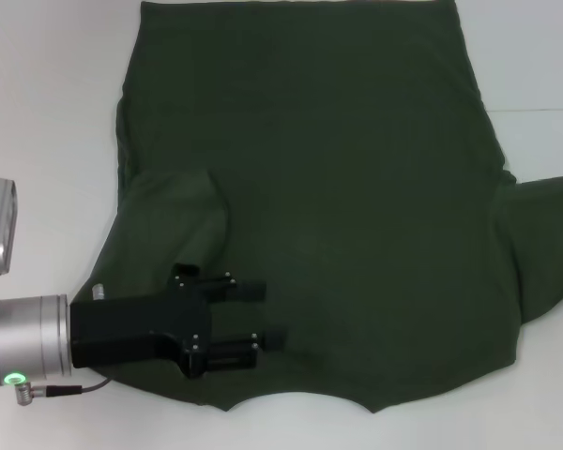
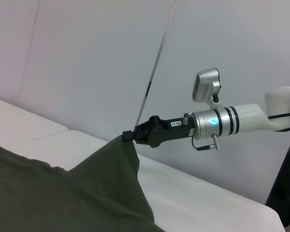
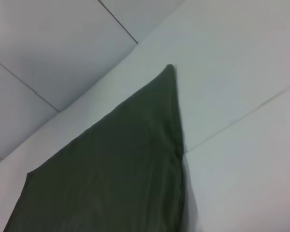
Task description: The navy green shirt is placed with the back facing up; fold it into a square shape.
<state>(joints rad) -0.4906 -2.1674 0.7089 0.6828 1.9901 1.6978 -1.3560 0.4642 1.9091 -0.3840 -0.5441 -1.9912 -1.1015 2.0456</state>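
The navy green shirt (image 1: 338, 187) lies spread flat on the white table, its neckline at the near edge. Its left sleeve (image 1: 174, 220) is folded in onto the body. My left gripper (image 1: 267, 314) hovers low over the shirt's near left part, open, with nothing between its fingers. The right sleeve (image 1: 544, 225) stretches off toward the right edge of the head view. In the left wrist view my right gripper (image 2: 128, 136) is shut on that sleeve's tip and holds it lifted in a peak. The right wrist view shows the shirt and the table.
The white table (image 1: 47, 112) surrounds the shirt, with a seam (image 1: 535, 110) at the far right. My right arm (image 2: 241, 118) reaches in from beyond the table. A dark stand (image 2: 287, 193) is beside the table's end.
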